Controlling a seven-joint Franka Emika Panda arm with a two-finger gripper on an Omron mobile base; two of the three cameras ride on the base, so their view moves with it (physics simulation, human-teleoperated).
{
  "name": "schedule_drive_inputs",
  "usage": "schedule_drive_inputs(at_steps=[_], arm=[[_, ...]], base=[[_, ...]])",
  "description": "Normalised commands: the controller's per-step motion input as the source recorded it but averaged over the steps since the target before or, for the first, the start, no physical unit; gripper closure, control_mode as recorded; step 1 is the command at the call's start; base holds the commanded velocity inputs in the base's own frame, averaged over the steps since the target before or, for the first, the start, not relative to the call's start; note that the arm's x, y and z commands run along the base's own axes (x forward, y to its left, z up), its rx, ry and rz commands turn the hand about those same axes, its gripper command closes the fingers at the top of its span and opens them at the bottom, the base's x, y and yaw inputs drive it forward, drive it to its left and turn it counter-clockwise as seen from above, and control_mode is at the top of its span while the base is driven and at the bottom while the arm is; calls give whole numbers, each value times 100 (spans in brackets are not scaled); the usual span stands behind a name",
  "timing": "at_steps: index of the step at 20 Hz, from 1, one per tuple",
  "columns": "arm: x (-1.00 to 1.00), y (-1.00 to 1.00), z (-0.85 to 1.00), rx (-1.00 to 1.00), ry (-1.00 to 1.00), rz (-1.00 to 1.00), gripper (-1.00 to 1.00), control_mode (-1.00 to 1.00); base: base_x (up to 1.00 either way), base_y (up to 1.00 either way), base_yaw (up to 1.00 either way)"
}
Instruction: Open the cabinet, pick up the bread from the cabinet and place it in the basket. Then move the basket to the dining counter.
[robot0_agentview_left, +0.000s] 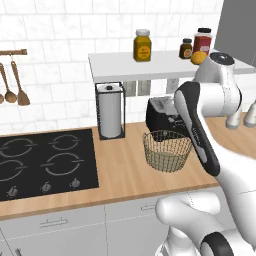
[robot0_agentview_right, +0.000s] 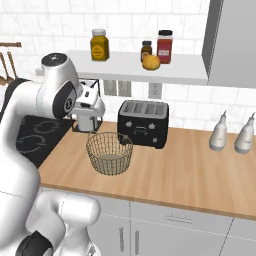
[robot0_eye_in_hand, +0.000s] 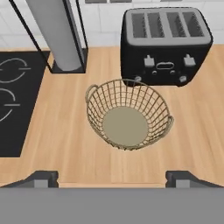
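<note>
The wire mesh basket (robot0_agentview_left: 167, 150) (robot0_agentview_right: 109, 152) (robot0_eye_in_hand: 128, 113) stands empty on the wooden worktop, just in front of the black toaster. My gripper (robot0_eye_in_hand: 113, 179) (robot0_agentview_right: 90, 104) hovers above the basket's near side, open, with nothing between its fingertips (robot0_eye_in_hand: 42, 178). The yellow-orange fruit (robot0_agentview_left: 198, 58) (robot0_agentview_right: 151, 62) rests on the white wall shelf beside the jars. The dark grey cabinet (robot0_agentview_left: 239, 27) (robot0_agentview_right: 234, 42) hangs at the shelf's right end, showing a flat front.
A black toaster (robot0_agentview_right: 143, 123) (robot0_eye_in_hand: 165, 43) sits behind the basket. A paper towel holder (robot0_agentview_left: 110, 110) (robot0_eye_in_hand: 59, 35) and black hob (robot0_agentview_left: 42, 162) lie to the left. Jars (robot0_agentview_right: 99, 45) line the shelf (robot0_agentview_right: 125, 67). Two white bottles (robot0_agentview_right: 219, 132) stand at the right.
</note>
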Motion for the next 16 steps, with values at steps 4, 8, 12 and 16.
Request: schedule_drive_inputs(at_steps=[4,8,12,16], arm=[[0,-24,38,0,-18,-3,-100,-100],[0,-17,54,-3,-11,-9,-100,-100],[0,-21,68,0,-21,-12,-100,-100],[3,-41,43,0,-16,-11,-100,-100]], base=[[0,0,0],[0,0,0],[0,0,0],[0,0,0]])
